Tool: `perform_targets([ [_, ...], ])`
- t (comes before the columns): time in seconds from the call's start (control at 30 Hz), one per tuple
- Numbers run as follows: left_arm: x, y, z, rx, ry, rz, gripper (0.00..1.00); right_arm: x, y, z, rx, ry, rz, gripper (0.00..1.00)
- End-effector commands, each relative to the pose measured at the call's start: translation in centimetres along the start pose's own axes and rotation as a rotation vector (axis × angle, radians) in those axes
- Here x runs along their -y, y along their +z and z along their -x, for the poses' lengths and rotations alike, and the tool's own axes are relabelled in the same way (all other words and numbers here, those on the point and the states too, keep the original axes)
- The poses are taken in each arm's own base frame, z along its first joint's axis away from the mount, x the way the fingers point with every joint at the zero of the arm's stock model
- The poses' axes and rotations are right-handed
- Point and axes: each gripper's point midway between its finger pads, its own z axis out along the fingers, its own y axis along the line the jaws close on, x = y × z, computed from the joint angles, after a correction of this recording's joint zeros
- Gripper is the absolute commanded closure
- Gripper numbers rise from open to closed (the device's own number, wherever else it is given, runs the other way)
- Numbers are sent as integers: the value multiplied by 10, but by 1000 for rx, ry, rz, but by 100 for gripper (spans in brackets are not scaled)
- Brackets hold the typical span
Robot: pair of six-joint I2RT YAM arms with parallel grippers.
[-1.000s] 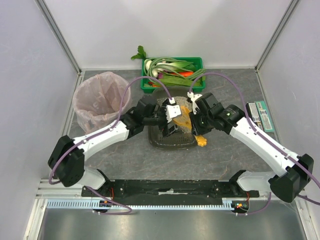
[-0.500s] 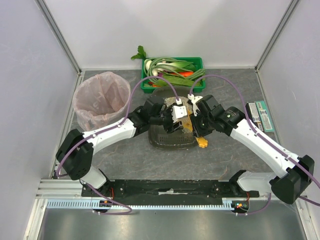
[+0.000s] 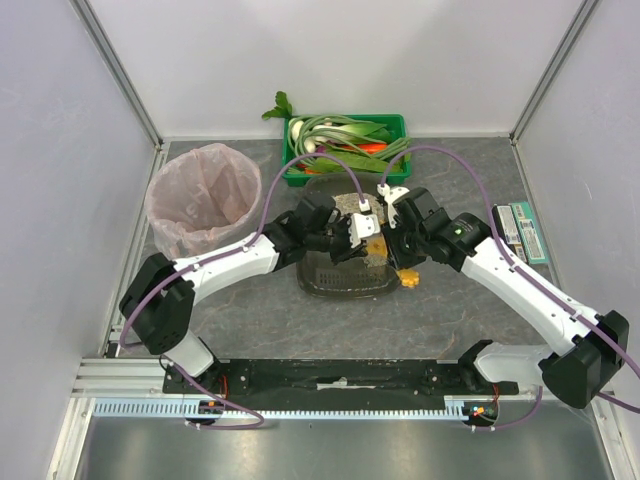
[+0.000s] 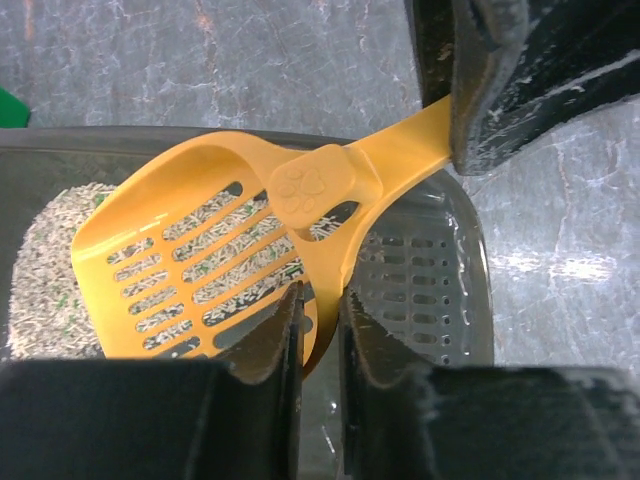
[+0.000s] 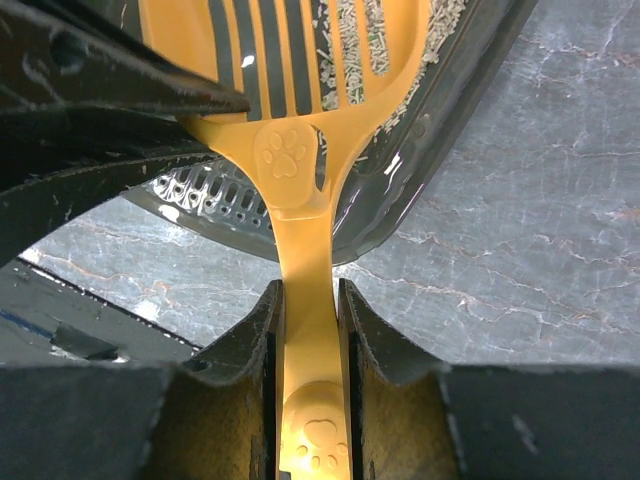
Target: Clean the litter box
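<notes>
Since a second ago the left arm has reached further right, bringing the left hand (image 3: pixel 355 235) from the middle of the litter box (image 3: pixel 335 285) to its right part, close to the right hand (image 3: pixel 393 252). The yellow scoop (image 3: pixel 407 279) has shifted little.

The litter box sits at the centre of the grey surface (image 3: pixel 300 330), in front of a green crate (image 3: pixel 395 122) and to the right of a pink-lined bin (image 3: pixel 200 200). Both hands hang over its right half, almost touching each other.

Left wrist view: the left hand (image 4: pixel 320 300) is clamped on the side edge of the slotted scoop (image 4: pixel 200 260), just below the paw-print boss. The scoop head lies tilted over the litter box (image 4: pixel 440 270), with beige litter (image 4: pixel 50 260) showing behind and through its slots. The handle runs up and right into the right hand (image 4: pixel 520 80).

Right wrist view: the right hand (image 5: pixel 305 295) is closed tight on the scoop handle, fingers (image 5: pixel 255 340) pressing both sides. The scoop (image 5: pixel 290 150) points away over the box's rounded corner (image 5: pixel 430 130), which lies directly ahead of the hand. The handle end sticks out past the box rim, above the surface.
</notes>
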Motion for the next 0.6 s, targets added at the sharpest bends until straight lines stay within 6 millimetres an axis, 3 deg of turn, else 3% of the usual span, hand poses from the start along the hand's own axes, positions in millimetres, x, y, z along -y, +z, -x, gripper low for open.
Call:
perform_targets([
  [0.0,-11,1,20,26,-26,37,87,-1,-5,13,72,15,-1,100],
  [0.07,-14,1,19,17,-40,57,98,0,-5,15,87,23,-8,96],
  [0.2,-20,0,19,-3,-114,84,98,5,-7,20,127,38,-35,75],
  [0.3,-18,1,24,-11,-174,66,98,7,-11,24,154,49,-43,53],
  [0.5,-27,-10,29,-18,-267,126,98,16,-27,33,233,74,-90,26],
  [0.57,-33,-18,31,-10,-289,159,98,22,-34,37,261,78,-120,23],
])
